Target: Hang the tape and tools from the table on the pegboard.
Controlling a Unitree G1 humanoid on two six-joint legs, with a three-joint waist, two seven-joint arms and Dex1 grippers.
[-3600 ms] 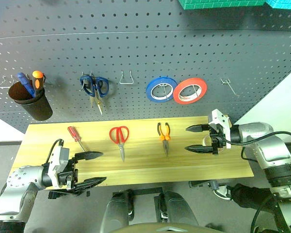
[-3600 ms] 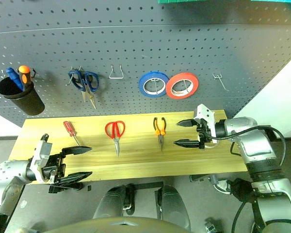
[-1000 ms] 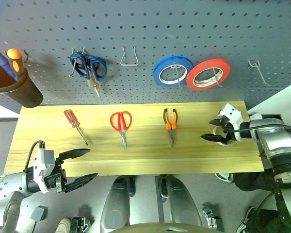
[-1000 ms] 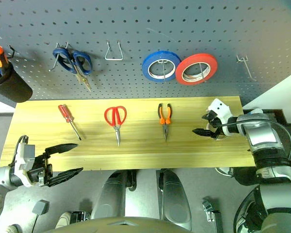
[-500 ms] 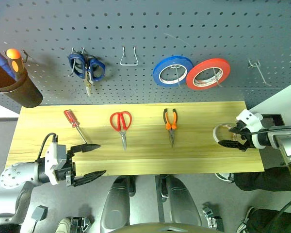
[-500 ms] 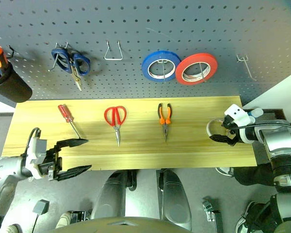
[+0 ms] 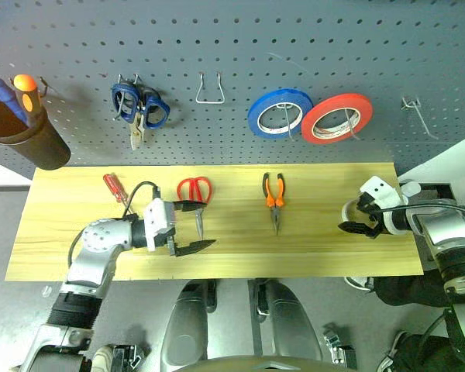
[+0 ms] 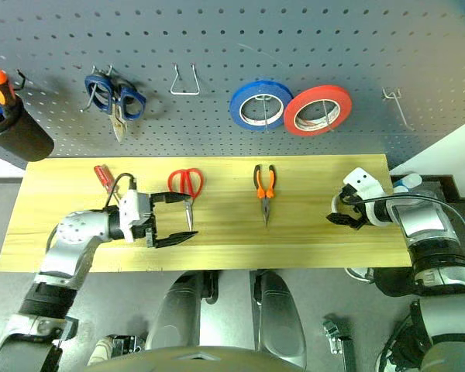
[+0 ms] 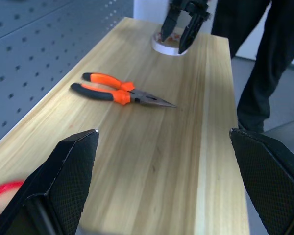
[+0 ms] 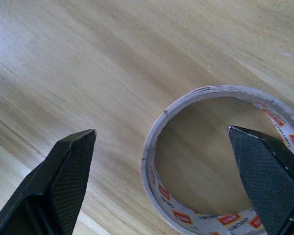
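The cream tape (image 10: 161, 188) lies flat near the right end of the wooden table (image 7: 325, 256). My right gripper (image 7: 355, 217) hangs open over it, fingers either side of the ring's near rim. I cannot tell whether they touch it. My left gripper (image 7: 191, 226) is open low over the table, and the blades of the red scissors (image 7: 194, 191) lie beneath its fingertips. The red screwdriver (image 7: 112, 187) lies to its left. The orange-and-black pliers (image 7: 273, 198) lie mid-table and also show ahead of the fingers in the left wrist view. The grey pegboard (image 7: 217, 46) rises behind.
On the pegboard hang blue scissors (image 7: 139, 105), a blue roll (image 7: 279, 112), a red-orange roll (image 7: 337, 118), a bare wire hook (image 7: 209, 89), another hook (image 7: 415, 110) at far right and a dark cup (image 7: 19, 136) of tools. A person's dark trouser legs (image 9: 264, 63) stand beside the table's right end.
My left gripper moved right and down over the table to the red scissors. My right gripper moved right and down over the tape, which now shows.
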